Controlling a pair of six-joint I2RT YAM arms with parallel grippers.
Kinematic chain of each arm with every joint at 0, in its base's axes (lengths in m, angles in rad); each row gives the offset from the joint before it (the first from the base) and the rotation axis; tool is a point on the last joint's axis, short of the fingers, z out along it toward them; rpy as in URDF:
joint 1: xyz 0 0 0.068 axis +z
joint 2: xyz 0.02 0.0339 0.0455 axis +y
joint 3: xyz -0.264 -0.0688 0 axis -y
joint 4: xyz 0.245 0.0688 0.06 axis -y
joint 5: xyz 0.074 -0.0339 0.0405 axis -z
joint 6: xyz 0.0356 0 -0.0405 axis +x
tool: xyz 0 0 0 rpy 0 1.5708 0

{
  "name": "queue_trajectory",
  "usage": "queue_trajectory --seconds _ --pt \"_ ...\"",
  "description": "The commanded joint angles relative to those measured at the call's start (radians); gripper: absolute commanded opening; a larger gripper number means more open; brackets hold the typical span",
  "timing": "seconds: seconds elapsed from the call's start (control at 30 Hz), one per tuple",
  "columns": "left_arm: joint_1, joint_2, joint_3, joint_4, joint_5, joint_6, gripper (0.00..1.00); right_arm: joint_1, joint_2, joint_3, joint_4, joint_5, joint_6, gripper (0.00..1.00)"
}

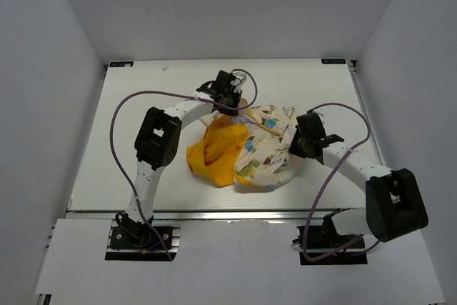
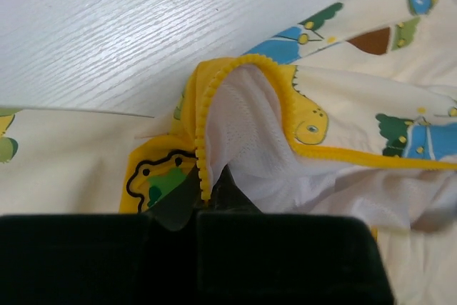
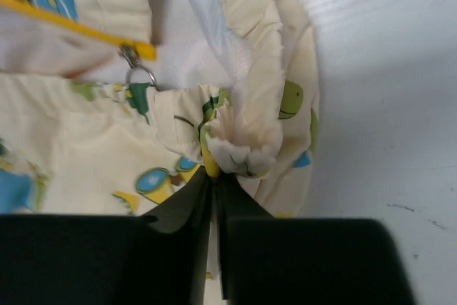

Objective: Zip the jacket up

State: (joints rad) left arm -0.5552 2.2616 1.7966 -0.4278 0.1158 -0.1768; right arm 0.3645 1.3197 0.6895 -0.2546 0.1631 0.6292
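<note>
The jacket (image 1: pixel 264 151) lies crumpled mid-table, cream with cartoon prints, its yellow-orange hood (image 1: pixel 214 155) bunched at the left. My left gripper (image 1: pixel 227 98) is at its far edge, shut on the yellow zipper strip (image 2: pixel 201 155); white mesh lining (image 2: pixel 243 133) gapes beside the strip. My right gripper (image 1: pixel 294 144) is at the jacket's right side, shut on a gathered fold of cream hem (image 3: pixel 239 149) with a yellow edge. The metal zipper pull (image 3: pixel 137 73) hangs at the end of a yellow zipper strip (image 3: pixel 78 30) above and left of the right fingers.
The white wood-grain table (image 1: pixel 143 98) is walled in white on three sides. Purple cables (image 1: pixel 128 105) loop from both arms. The arm bases (image 1: pixel 139 237) sit at the near edge.
</note>
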Motion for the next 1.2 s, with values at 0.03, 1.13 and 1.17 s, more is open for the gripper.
queue_trajectory --seconds 0.03,1.13,1.17 --pt "-0.003 -0.236 -0.057 0.057 -0.056 -0.024 0.00 0.037 -0.020 0.119 0.086 0.222 0.009 0.00" --pt "-0.006 -1.237 -0.463 0.225 -0.291 -0.118 0.12 0.067 -0.640 0.497 -0.012 -0.175 -0.232 0.00" --pt "-0.006 -1.226 -0.562 0.218 -0.367 -0.166 0.12 0.065 -0.646 0.350 -0.018 -0.148 -0.191 0.01"
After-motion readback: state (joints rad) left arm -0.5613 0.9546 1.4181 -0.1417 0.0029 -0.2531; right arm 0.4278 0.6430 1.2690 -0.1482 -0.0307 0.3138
